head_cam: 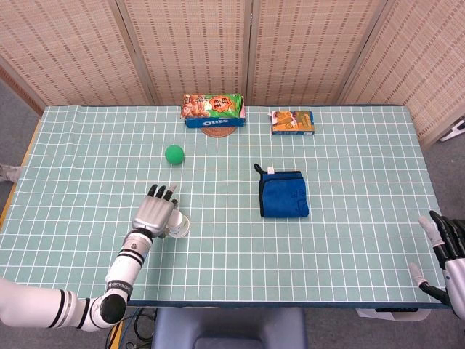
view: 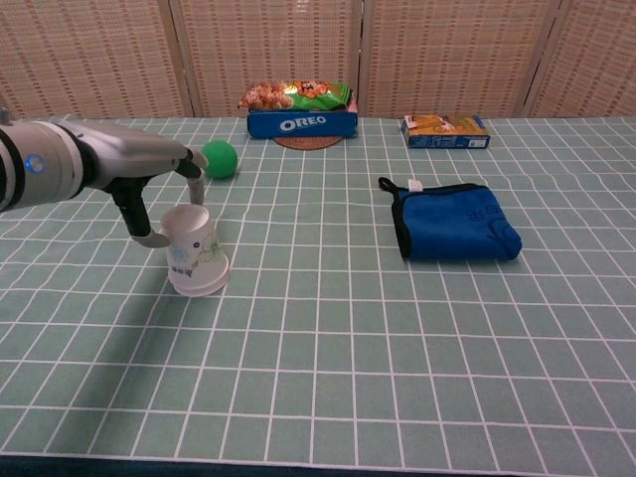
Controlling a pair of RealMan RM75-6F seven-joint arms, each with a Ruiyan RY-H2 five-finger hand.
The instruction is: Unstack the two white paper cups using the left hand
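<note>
just right of the left hand [view: 149, 189] stand the stacked white paper cups [view: 195, 250], upside down; fingers spread over them, grip unclear.

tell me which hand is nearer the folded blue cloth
Left. The right hand hangs off the table's near right corner, well right of the folded blue cloth. The left hand is across the table by the stacked white paper cups.

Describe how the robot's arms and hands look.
The left arm is white with a black joint ring and a silver wrist. In the chest view it shows a small blue light. The left hand is silver with black fingers. The right hand is grey and black.
</note>
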